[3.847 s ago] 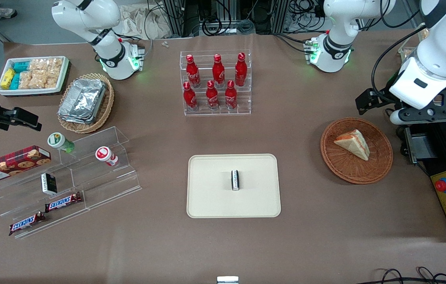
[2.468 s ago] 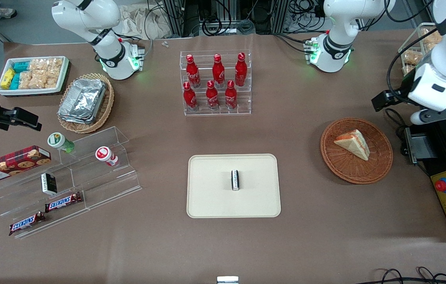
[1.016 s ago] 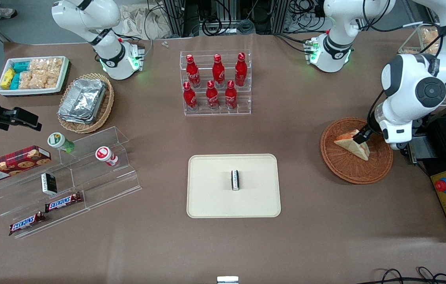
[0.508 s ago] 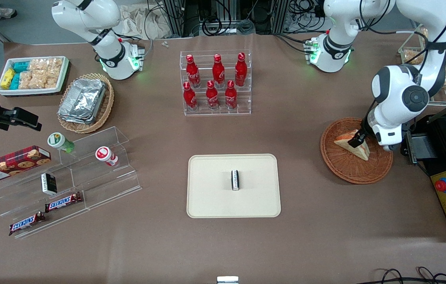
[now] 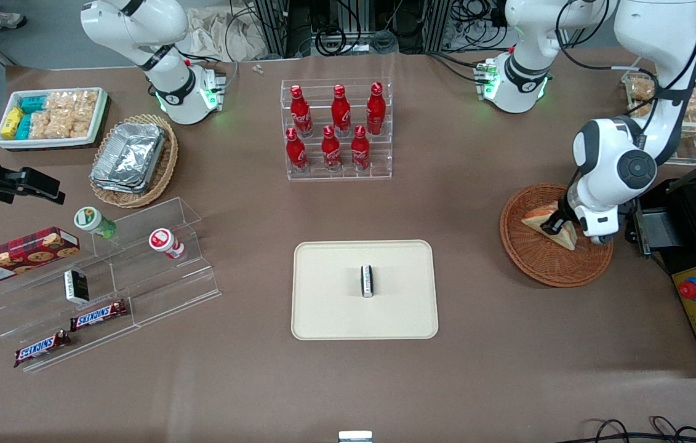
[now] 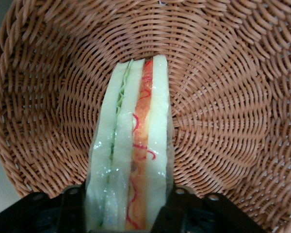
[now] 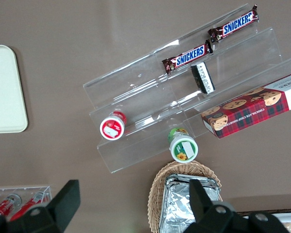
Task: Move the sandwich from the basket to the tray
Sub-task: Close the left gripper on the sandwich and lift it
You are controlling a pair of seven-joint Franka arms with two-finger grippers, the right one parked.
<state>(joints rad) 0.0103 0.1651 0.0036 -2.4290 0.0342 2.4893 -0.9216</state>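
The sandwich (image 5: 537, 218) lies in the round reddish-brown basket (image 5: 544, 266) toward the working arm's end of the table. In the left wrist view the sandwich (image 6: 136, 141) stands on edge on the basket's weave (image 6: 223, 97), showing white bread with green and orange-red filling under clear wrap. My gripper (image 5: 554, 225) is down in the basket, and its black fingers (image 6: 73, 208) press against both bread faces. The gripper (image 6: 122, 196) is shut on the sandwich, which still rests on the wicker. The cream tray (image 5: 335, 311) lies at the table's middle, nearer the front camera.
A small black-and-white packet (image 5: 367, 280) lies at the tray's centre. A clear rack of red bottles (image 5: 336, 129) stands farther from the camera than the tray. A black box with a red button (image 5: 692, 289) sits beside the basket. Clear snack shelves (image 5: 108, 277) lie toward the parked arm's end.
The working arm swung in from the table's end and came down over the basket. Over the last second its gripper sank lower around the sandwich. The sandwich has not shifted.
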